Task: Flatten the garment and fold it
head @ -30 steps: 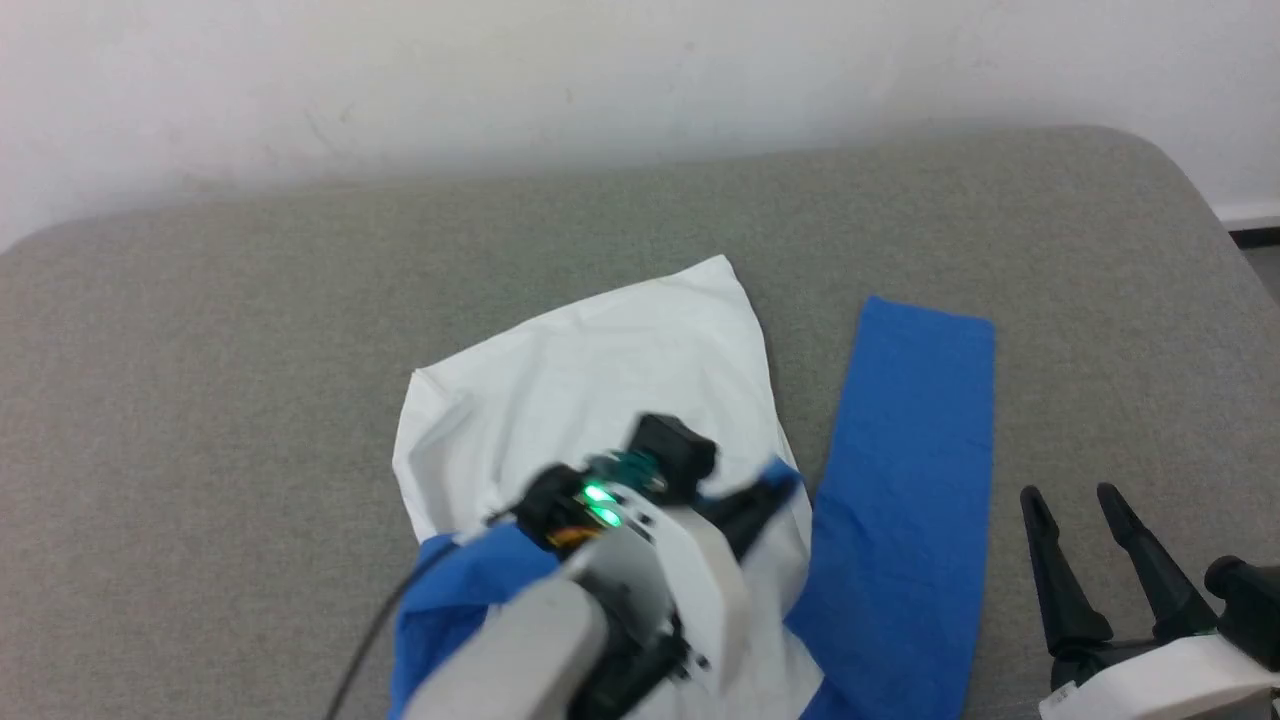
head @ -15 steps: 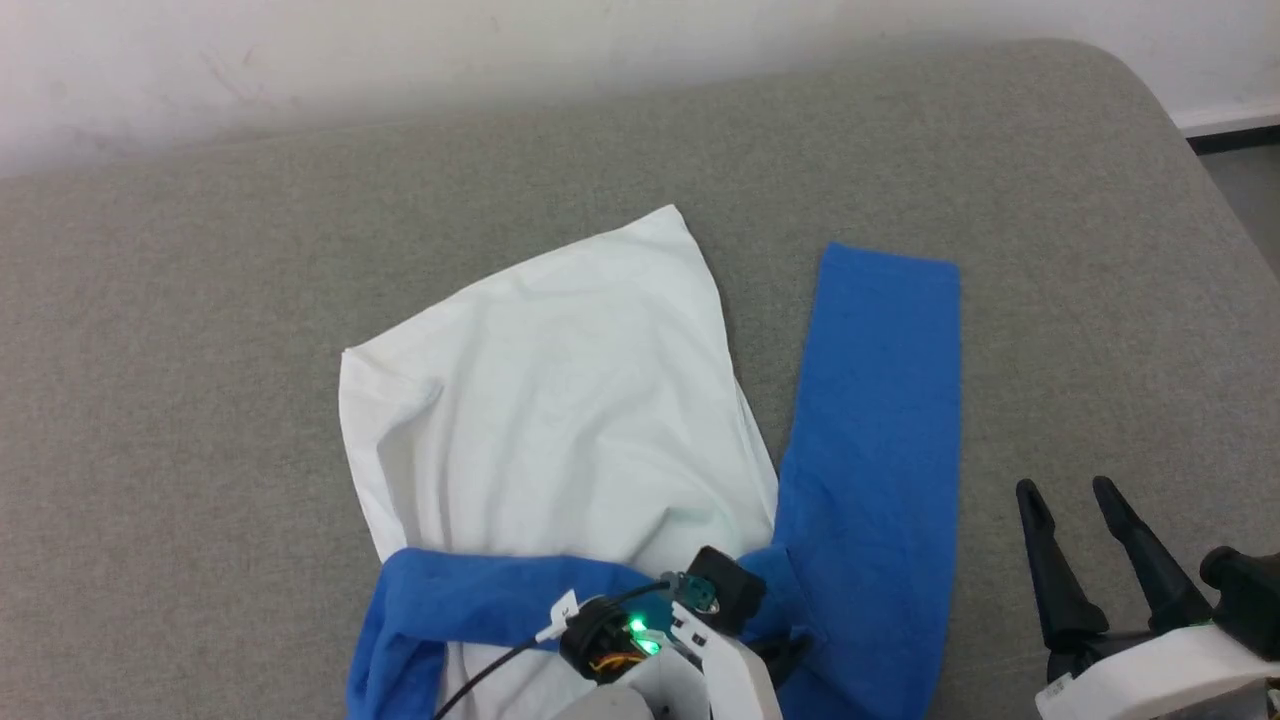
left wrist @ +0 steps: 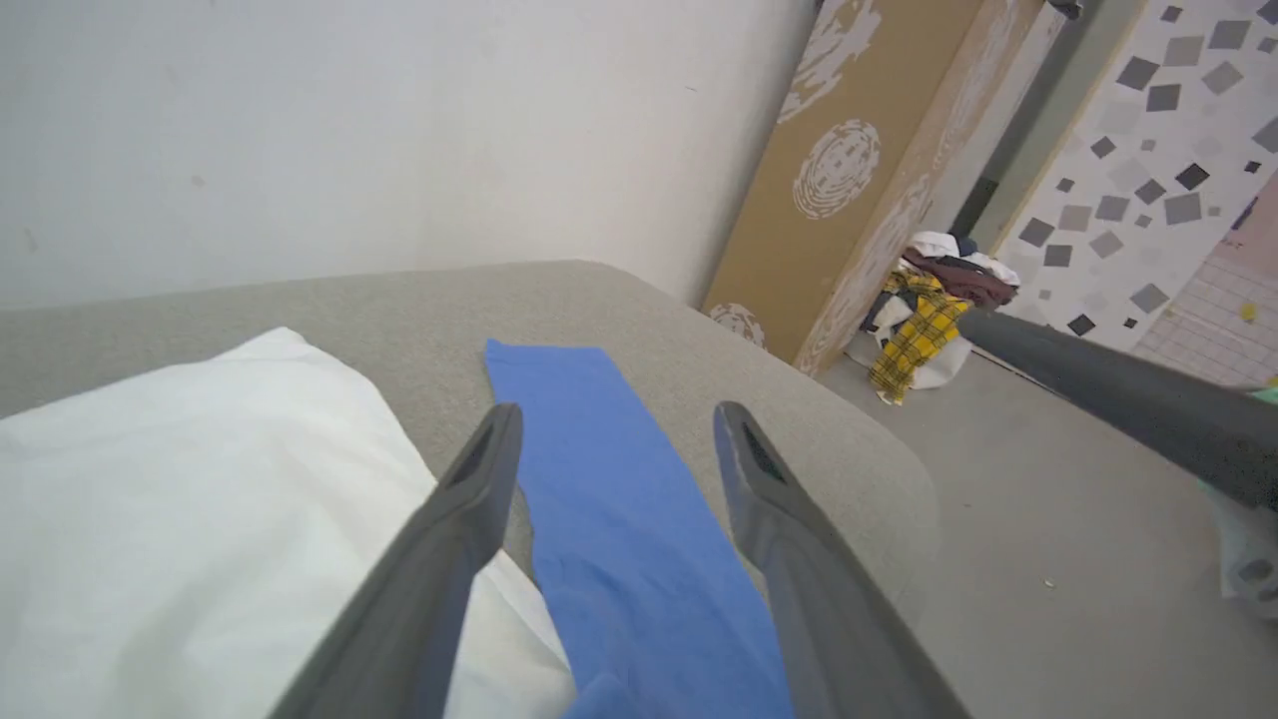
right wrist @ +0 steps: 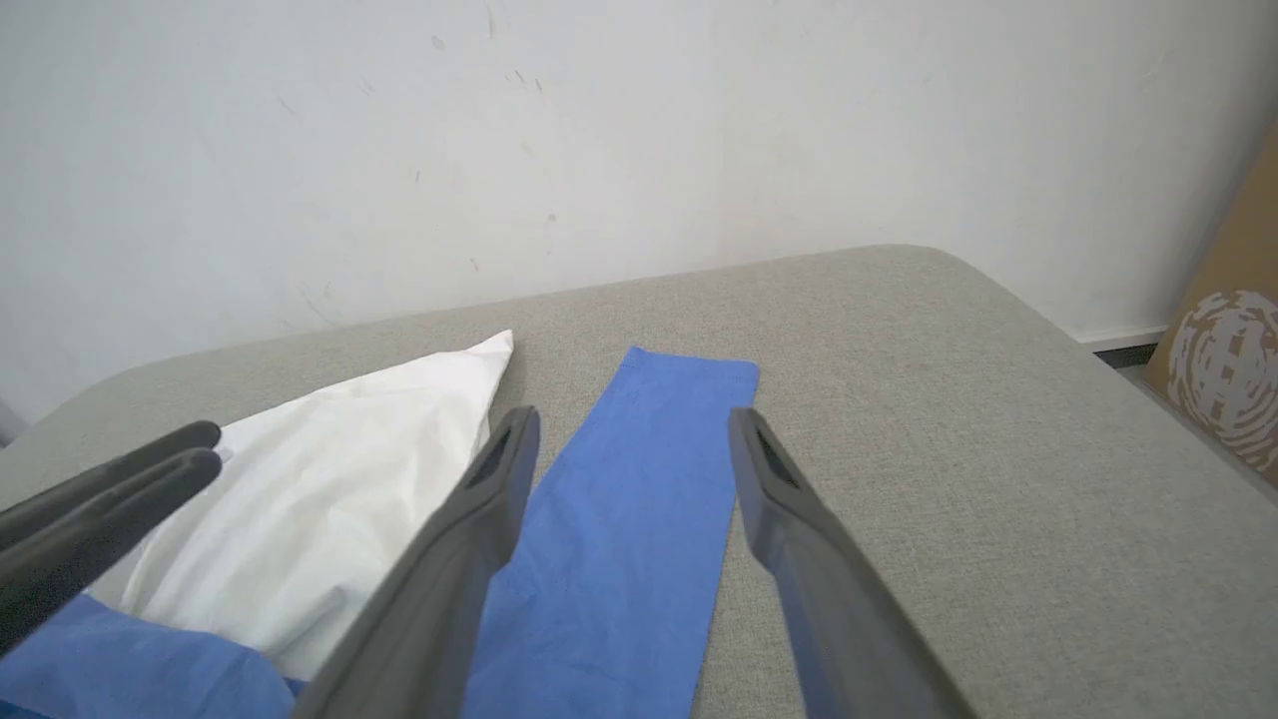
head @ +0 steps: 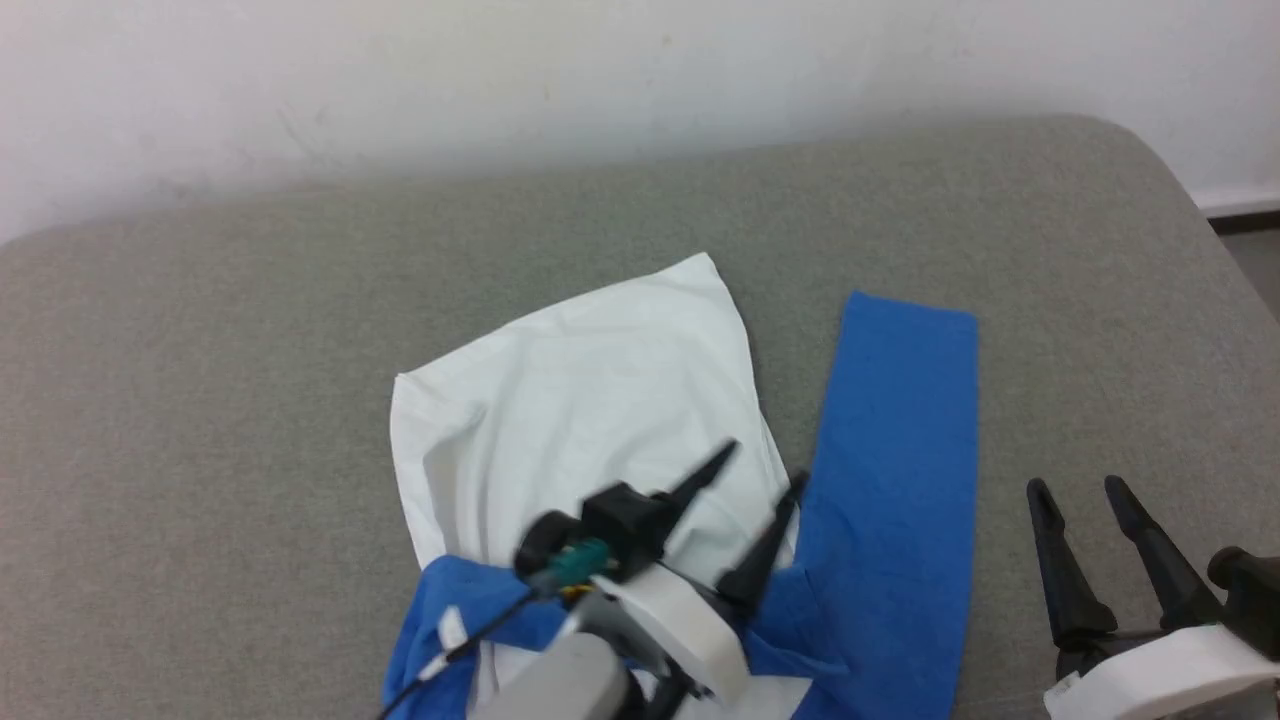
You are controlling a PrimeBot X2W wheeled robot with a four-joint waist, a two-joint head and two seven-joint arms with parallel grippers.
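Grey fabric-covered counter [head: 200,400] with rounded corners, set against a scuffed white wall [head: 500,80]. Off its right end, bare grey floor [left wrist: 1048,479]. Standing there, a tall brown cardboard panel [left wrist: 849,180] printed with white whorls (fingerprint-like). At its foot, a heap of clothes [left wrist: 924,320]: yellow plaid, maroon, white. Beyond, a pale partition [left wrist: 1148,120] dotted with grey squares.

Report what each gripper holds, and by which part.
Nothing is held. The left gripper has open jaws over the garment; the right gripper is open beside it.
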